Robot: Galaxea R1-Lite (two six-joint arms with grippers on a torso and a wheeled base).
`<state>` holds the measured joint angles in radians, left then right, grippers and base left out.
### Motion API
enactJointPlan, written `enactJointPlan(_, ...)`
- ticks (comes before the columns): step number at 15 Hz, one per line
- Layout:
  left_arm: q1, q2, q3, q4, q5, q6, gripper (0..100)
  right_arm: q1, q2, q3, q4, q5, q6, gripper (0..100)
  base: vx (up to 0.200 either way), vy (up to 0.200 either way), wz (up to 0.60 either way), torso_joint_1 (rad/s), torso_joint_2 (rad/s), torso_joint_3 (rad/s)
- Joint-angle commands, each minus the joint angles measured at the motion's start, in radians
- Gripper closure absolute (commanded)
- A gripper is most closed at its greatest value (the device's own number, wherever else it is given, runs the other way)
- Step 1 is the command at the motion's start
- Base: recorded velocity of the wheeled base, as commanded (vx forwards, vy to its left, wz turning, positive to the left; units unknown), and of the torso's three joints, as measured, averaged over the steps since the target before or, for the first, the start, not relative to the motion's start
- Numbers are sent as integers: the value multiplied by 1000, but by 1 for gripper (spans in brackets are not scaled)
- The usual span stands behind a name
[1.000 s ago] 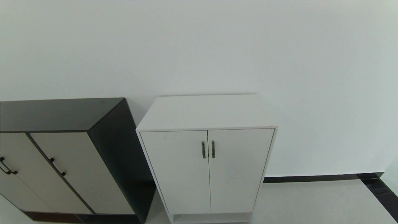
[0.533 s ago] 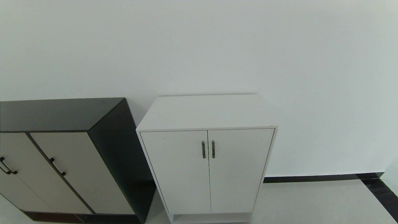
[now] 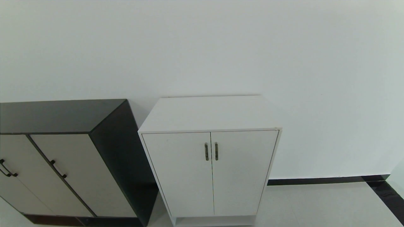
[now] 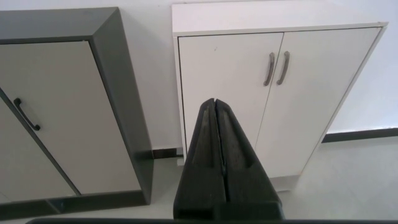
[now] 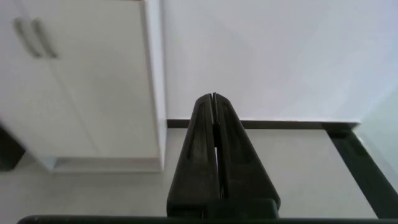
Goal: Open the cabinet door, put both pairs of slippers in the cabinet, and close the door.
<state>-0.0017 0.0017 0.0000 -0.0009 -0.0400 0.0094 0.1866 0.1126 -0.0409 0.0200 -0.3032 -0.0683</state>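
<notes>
A black cabinet (image 3: pixel 63 116) stands left of the white cabinet (image 3: pixel 208 115), whose doors (image 3: pixel 180 173) are shut. The left hand (image 4: pixel 214 106), clenched and empty, sits well short of its front; the right hand (image 5: pixel 213 99), also clenched, off its right side

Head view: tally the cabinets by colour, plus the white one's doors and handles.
White cabinet: 1
Black cabinet: 1
White cabinet doors: 2
Door handles: 2
Total: 6
</notes>
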Motion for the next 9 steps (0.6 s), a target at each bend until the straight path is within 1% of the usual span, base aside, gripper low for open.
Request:
enactJointPlan(1, 0, 0, 0, -1, 0, 0, 100, -21, -13, 1, -2, -17, 16, 100, 0, 0, 0, 0, 0, 0)
enactJointPlan(2, 0, 0, 0, -1, 0, 0, 100, -35, -14, 1, -2, -19, 2, 100, 0, 0, 0, 0, 0, 0)
enactJointPlan(3, 0, 0, 0, -1, 0, -2, 100, -113, -13, -1, 0, -16, -16, 100, 0, 0, 0, 0, 0, 0)
enactJointPlan(4, 0, 0, 0, -1, 0, 0, 100, -161, -11, -1, 0, -10, -21, 100, 0, 0, 0, 0, 0, 0)
enactJointPlan(5, 0, 0, 0, -1, 0, -2, 100, -184, -27, -1, -2, 16, -21, 100, 0, 0, 0, 0, 0, 0)
enactJointPlan(6, 0, 0, 0, -1, 0, -2, 100, -184, -103, 3, -2, 75, -19, 100, 0, 0, 0, 0, 0, 0)
enactJointPlan(9, 0, 0, 0, -1, 2, -2, 100, -185, -113, 15, -29, 76, 45, 100, 0, 0, 0, 0, 0, 0)
